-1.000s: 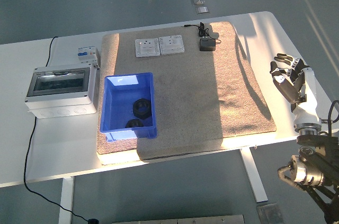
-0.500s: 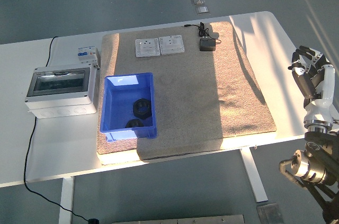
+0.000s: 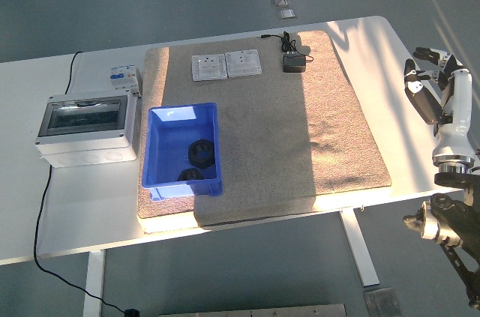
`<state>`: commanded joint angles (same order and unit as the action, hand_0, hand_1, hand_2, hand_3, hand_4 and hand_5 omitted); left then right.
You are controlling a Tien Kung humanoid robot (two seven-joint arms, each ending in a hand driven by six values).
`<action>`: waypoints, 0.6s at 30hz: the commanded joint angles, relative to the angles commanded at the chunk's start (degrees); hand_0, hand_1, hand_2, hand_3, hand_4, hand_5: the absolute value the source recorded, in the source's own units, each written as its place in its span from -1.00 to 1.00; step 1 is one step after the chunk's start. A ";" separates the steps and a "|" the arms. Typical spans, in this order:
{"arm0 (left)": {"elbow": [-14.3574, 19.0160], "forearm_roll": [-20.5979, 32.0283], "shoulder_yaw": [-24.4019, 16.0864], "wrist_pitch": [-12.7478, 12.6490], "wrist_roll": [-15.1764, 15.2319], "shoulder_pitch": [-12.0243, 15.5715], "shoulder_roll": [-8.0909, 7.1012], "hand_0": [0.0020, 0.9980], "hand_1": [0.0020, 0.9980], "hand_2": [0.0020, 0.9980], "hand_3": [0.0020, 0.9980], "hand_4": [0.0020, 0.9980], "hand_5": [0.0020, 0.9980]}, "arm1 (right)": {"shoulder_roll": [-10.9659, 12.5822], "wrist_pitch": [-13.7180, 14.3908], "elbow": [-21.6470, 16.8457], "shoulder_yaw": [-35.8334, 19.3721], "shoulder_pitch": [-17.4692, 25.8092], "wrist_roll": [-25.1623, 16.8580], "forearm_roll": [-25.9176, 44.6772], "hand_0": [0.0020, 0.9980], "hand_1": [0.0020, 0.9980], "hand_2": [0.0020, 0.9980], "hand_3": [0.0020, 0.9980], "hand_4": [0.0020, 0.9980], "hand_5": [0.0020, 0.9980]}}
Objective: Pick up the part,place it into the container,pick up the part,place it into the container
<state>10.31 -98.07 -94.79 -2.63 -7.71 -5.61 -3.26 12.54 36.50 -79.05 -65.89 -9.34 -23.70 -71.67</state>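
Note:
A blue container (image 3: pixel 182 151) sits on the left part of the tan mat (image 3: pixel 300 130). Two black ring-shaped parts lie inside it, one (image 3: pixel 202 151) near the middle and one (image 3: pixel 190 175) by its near wall. My right hand (image 3: pixel 431 85) is raised off the table's right edge, away from the container, with its fingers (image 3: pixel 416 96) spread and holding nothing. My left arm is out of view.
A grey electrical box (image 3: pixel 88 127) with a clear lid stands left of the container. Two white socket plates (image 3: pixel 226 64) and a black adapter (image 3: pixel 293 63) with its cable lie at the mat's far edge. A small breaker (image 3: pixel 122 75) sits behind the box.
My right hand has risen and drawn back to the right, away from the mat, and has turned with its fingers spreading. The container and parts have not moved.

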 joint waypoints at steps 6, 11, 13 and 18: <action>0.00 1.30 2.01 -0.37 -0.96 -0.08 0.19 0.37 0.36 0.38 0.24 0.62 0.80 | 0.16 -0.65 0.58 -0.25 0.53 2.13 -8.67 0.25 -0.20 0.26 0.22 0.33 -0.36; 0.00 3.82 5.09 -0.78 -1.80 0.03 0.45 0.38 0.36 0.38 0.24 0.63 0.76 | 0.25 -1.02 0.69 -0.44 0.54 3.28 -12.69 0.26 -0.19 0.26 0.23 0.31 -0.41; 0.00 4.33 6.13 -0.95 -2.21 0.02 0.59 0.38 0.36 0.38 0.24 0.63 0.76 | 0.18 -0.90 0.81 -0.51 0.56 3.22 -13.20 0.26 -0.19 0.26 0.23 0.31 -0.41; 0.00 5.28 7.25 -1.48 -2.58 0.20 0.77 0.38 0.38 0.41 0.30 0.63 0.75 | 0.04 -0.63 1.23 -0.86 0.75 3.56 -13.56 0.29 -0.11 0.30 0.27 0.36 -0.46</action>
<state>10.31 -92.79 -87.54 -4.11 -10.29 -5.41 -2.49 12.57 35.87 -77.82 -66.76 -8.58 -20.14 -85.24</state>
